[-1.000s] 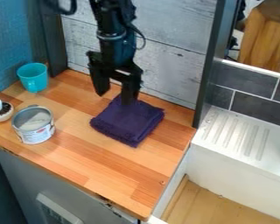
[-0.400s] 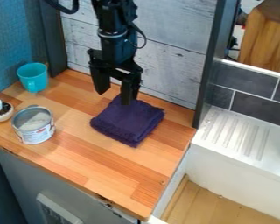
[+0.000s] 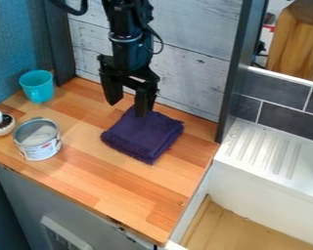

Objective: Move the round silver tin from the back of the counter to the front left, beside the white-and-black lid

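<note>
Looks like a mini kitchen setup: wood counter [image 3: 113, 180] across the middle, white sink [image 3: 263, 176] with draining grooves at right, grey tiles [image 3: 287, 113] just above it.

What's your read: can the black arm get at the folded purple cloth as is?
Likely yes: the black claw hangs open at the back corner of the cloth, nothing lies on top, and the round metal tin and turquoise cup stand off to the side.

Lighting is bright and diffuse across the tabletop [image 3: 126, 188]; shadows are soft. The white ridged ledge [image 3: 241, 165] reads very bright. The black gripper [image 3: 126, 110] is deeply shaded, with little surface detail. Light source: not visible.
</note>
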